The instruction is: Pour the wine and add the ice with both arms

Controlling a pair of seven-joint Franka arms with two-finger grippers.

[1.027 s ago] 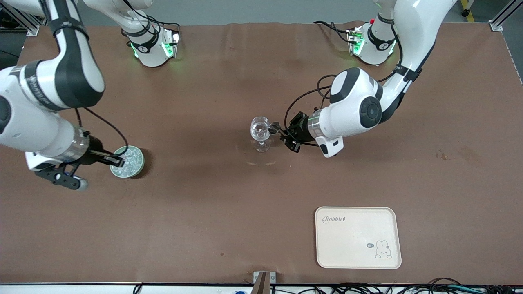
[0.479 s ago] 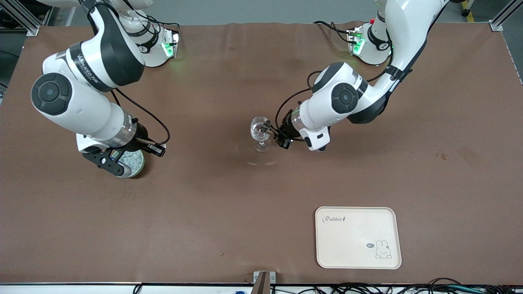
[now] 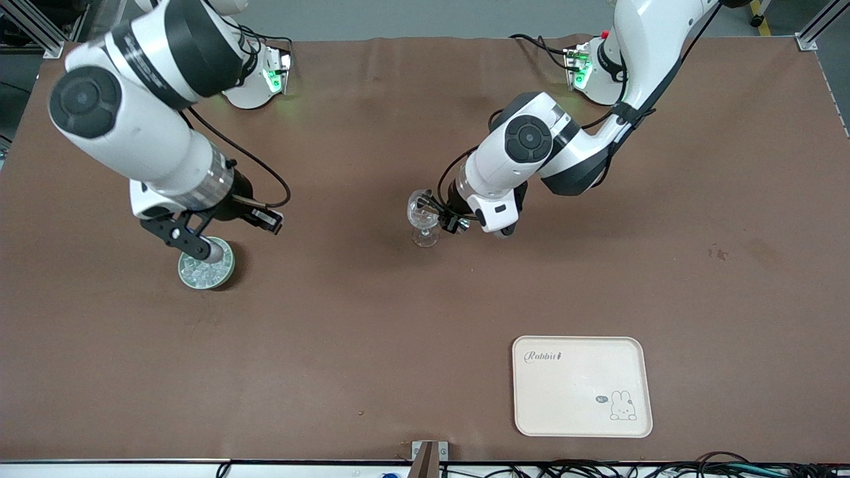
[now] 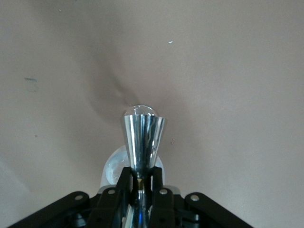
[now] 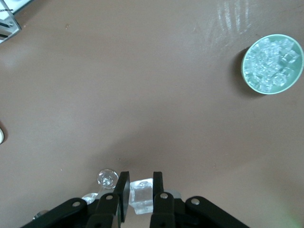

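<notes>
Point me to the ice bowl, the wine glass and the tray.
ice bowl (image 3: 206, 272), front view, pile of cubes inside the green rim
wine glass (image 3: 420, 208), front view, its cup
tray (image 3: 578, 398), front view, bare middle of its surface

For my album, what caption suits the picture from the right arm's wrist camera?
Right pincer shut on an ice cube, with the green bowl of ice on the brown table.
</notes>
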